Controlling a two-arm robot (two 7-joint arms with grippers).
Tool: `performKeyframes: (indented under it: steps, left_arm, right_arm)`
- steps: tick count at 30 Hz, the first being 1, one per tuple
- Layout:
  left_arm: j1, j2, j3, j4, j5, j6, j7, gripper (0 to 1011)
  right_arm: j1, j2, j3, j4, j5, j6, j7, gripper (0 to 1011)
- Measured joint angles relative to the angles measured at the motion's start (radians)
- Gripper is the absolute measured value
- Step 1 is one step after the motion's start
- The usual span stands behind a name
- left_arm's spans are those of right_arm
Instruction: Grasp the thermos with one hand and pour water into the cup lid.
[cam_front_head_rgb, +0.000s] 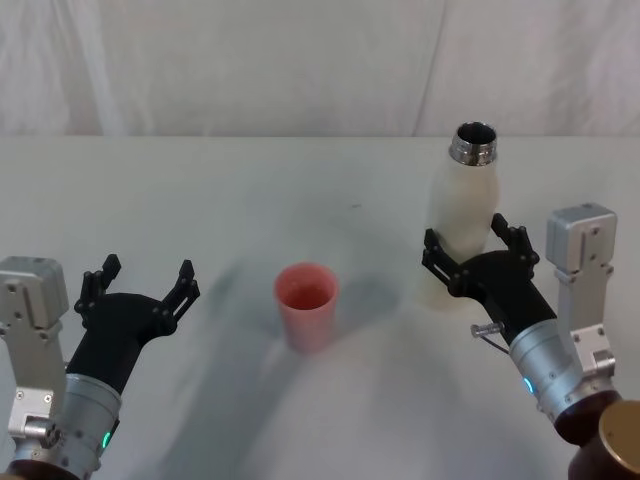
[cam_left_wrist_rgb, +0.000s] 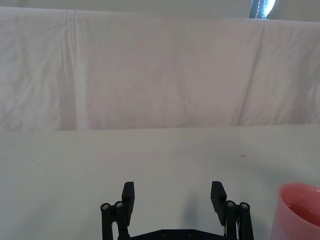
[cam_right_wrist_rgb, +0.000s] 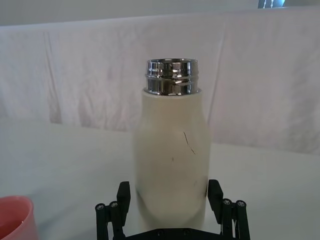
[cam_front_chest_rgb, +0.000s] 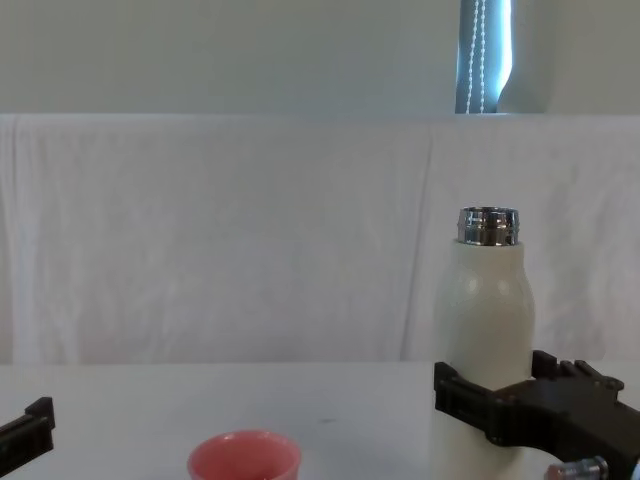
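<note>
Standing upright on the pale table (cam_front_head_rgb: 200, 200), toward the robot's right, the thermos (cam_front_head_rgb: 462, 225) is the biggest thing in the scene — cream body, cap off, shiny steel neck open at the top. Around its lower body sits the right gripper (cam_front_head_rgb: 468, 258), one finger on each side; in the right wrist view the thermos (cam_right_wrist_rgb: 171, 160) fills the space between the fingers (cam_right_wrist_rgb: 123, 192), but whether the pads are pressing or just beside the wall I cannot tell, so I would not call it grasped. The step in hand looks like securing that hold. To do it well, the jaws should close squarely on the straight part of the body, below the rounded shoulder, and firmly enough that the smooth matte wall does not slip once tilted. The left gripper (cam_front_head_rgb: 140, 290) rests idle over the table on the robot's left, fingers spread apart and holding nothing. Between the two arms, nearer the middle, stands the cup lid — small, pink, mouth up, well apart from the bottle. The pour will need the neck brought over its rim and tipped slowly, since the target is narrow.
</note>
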Motion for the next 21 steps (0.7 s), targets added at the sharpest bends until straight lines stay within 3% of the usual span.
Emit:
performKeyframes:
  steps: [21]
  left_arm:
    - [0.0, 0.0, 0.0, 0.0, 0.0, 0.0, 0.0, 1001]
  right_arm:
    - [0.033, -0.012, -0.007, 0.034, -0.001, -0.007, 0.001, 1000]
